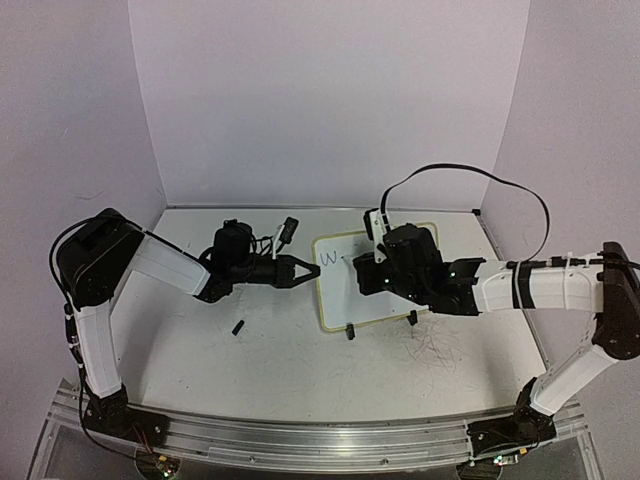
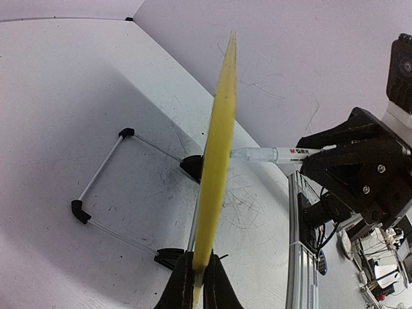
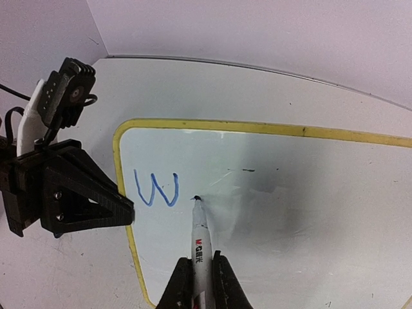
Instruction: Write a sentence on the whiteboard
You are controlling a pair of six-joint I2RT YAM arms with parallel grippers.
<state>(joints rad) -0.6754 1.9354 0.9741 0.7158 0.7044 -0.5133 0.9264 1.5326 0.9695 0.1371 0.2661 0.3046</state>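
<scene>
whiteboard (image 1: 335, 295): centre of the top view, a little right. It's tilted up on a stand and has a thin yellow frame.
sentence (image 3: 156, 188): just a blue "W", near the board's left edge in the right wrist view.
marker (image 3: 200, 235): tip touches the board just right of the "W", level with its base. White barrel with red and black print.
right gripper (image 3: 201, 262): clamped on the marker barrel, bottom centre of its own view, over the board face.
left gripper (image 2: 196, 261): pinched on the board's yellow edge, bottom centre of its own view. In the right wrist view it's the black wedge at left, with its tip on the frame just below-left of the "W".
stand (image 2: 103, 175): wire frame with black end caps, sitting on the tabletop (image 1: 300, 370) behind the board.
left wrist view only: board seen edge-on as a yellow sliver. The stand is on its left; on its right the marker runs in from the right gripper.
right wrist view only: the letter is clear and the tip's contact point shows.
top view only: both arms reach in from either side. A small black piece (image 1: 239, 327) lies lower left of the board, can't tell what it is. Grey scribbles (image 1: 440, 350) mark the tabletop lower right.
</scene>
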